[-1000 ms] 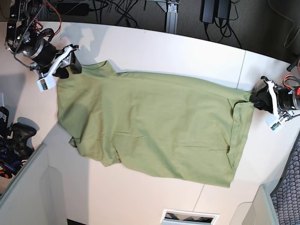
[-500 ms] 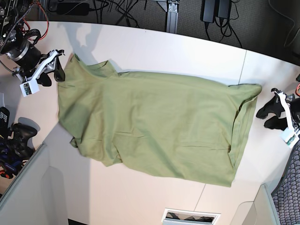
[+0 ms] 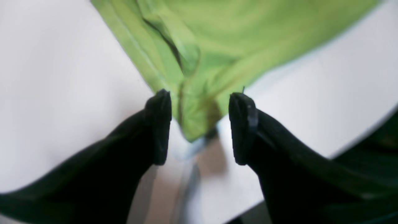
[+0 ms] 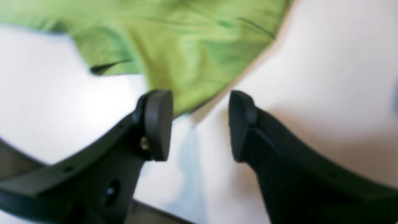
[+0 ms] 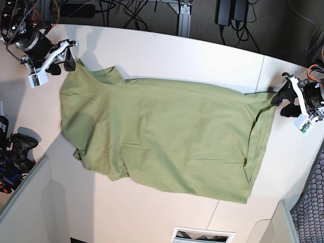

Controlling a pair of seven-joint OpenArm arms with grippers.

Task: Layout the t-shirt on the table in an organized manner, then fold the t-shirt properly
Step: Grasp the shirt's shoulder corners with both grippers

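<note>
The light olive-green t-shirt point(image 5: 162, 136) lies spread out on the white table point(image 5: 167, 53), its long axis running left to right. My left gripper point(image 5: 281, 97) stands open at the shirt's far right corner. In the left wrist view that corner's tip point(image 3: 192, 124) lies loose between the spread black fingers point(image 3: 160, 124) of the left gripper point(image 3: 200, 121). My right gripper point(image 5: 63, 57) stands open at the shirt's far left corner. In the right wrist view the cloth edge point(image 4: 186, 99) reaches the left finger point(image 4: 157, 124) of the right gripper point(image 4: 199, 124), which holds nothing.
A black game controller point(image 5: 20, 149) lies off the table's left edge. Raised white-grey panels point(image 5: 30, 207) stand at the near corners. A thin seam point(image 5: 259, 81) crosses the table on the right. Cables and a stand point(image 5: 185, 15) run behind the far edge.
The left gripper let go of the right corner, opened, drew back, and has come up to that corner again. The right gripper moved toward the far edge beside the left corner.
</note>
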